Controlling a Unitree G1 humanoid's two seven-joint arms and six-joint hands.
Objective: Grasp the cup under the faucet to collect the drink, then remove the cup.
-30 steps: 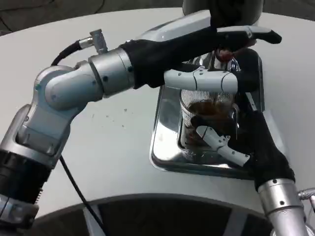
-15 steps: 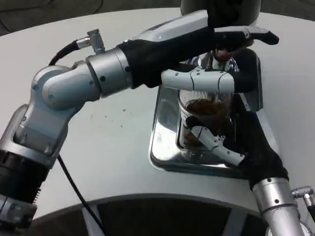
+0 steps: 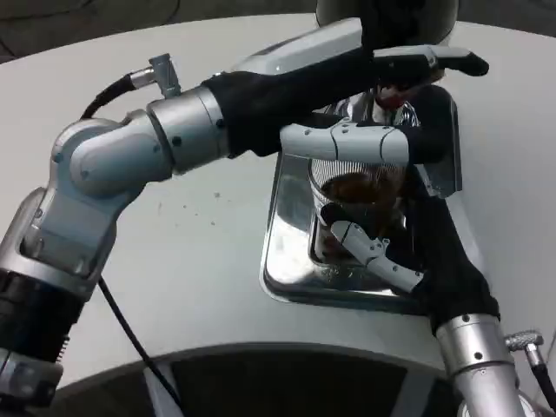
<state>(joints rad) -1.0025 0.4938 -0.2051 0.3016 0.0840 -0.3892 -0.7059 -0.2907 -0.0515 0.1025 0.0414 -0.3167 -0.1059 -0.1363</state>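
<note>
White bench curves across the scene, carrying a shiny steel drip tray (image 3: 287, 261) near its far side. Nearest the camera, the right robot hand (image 3: 395, 252) is at the clear ribbed cup (image 3: 352, 204), its white fingers still open around the lower wall. The cup stands upright in the tray, below the dispenser's faucet (image 3: 391, 95), and holds a dark brown drink well below the brim. Filled only that far, it will likely feel lighter and less prone to slopping; a firm hold around the ribbed mid-wall, kept level, looks safest. Farther back, the left robot hand (image 3: 391, 104) reaches over the cup to the red tap lever (image 3: 434, 61); whether its fingers clamp the lever cannot be told.
</note>
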